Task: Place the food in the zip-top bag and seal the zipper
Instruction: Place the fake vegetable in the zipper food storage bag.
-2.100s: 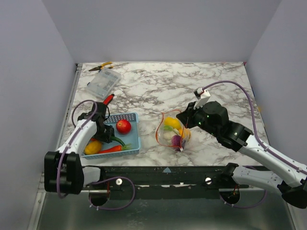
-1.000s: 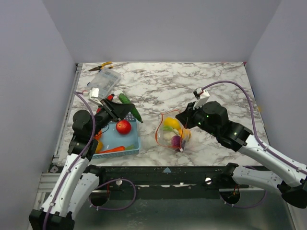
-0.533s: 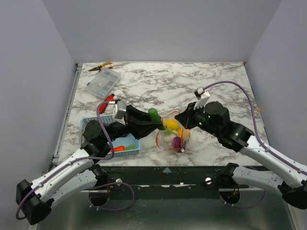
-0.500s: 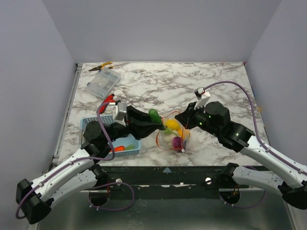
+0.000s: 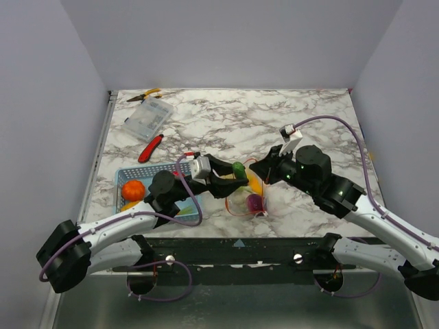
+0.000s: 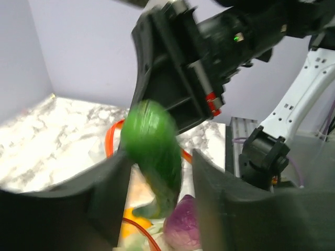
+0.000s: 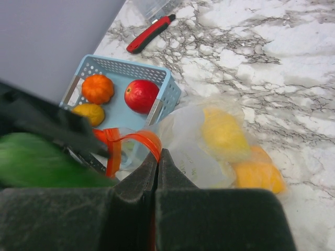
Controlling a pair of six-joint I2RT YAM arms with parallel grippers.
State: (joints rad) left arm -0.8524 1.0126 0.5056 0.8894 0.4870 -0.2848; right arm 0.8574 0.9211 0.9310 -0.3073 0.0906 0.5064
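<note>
The clear zip-top bag (image 5: 248, 195) lies near the table's front, its red-orange zipper (image 7: 114, 151) looped open. My right gripper (image 5: 264, 171) is shut on the bag's rim and holds the mouth up; in the right wrist view (image 7: 157, 152) its fingers pinch the strip. My left gripper (image 5: 230, 179) is at the bag's mouth. In the left wrist view (image 6: 161, 157) its jaws stand apart around the blurred green piece (image 6: 153, 149), with a gap on the right side. A purple onion (image 6: 183, 226) and yellow food (image 7: 222, 133) lie inside the bag.
The blue mesh basket (image 5: 137, 171) at the left holds a red tomato (image 7: 141, 95), an orange piece (image 5: 134, 190) and a yellow piece (image 5: 129, 204). A red-handled knife (image 5: 151, 147), a rigid clear box (image 5: 147, 118) and pliers (image 5: 145, 94) lie at the far left.
My left arm has lifted the green piece out of the basket and swung it right to the bag's mouth. The right gripper has kept its hold on the rim.
</note>
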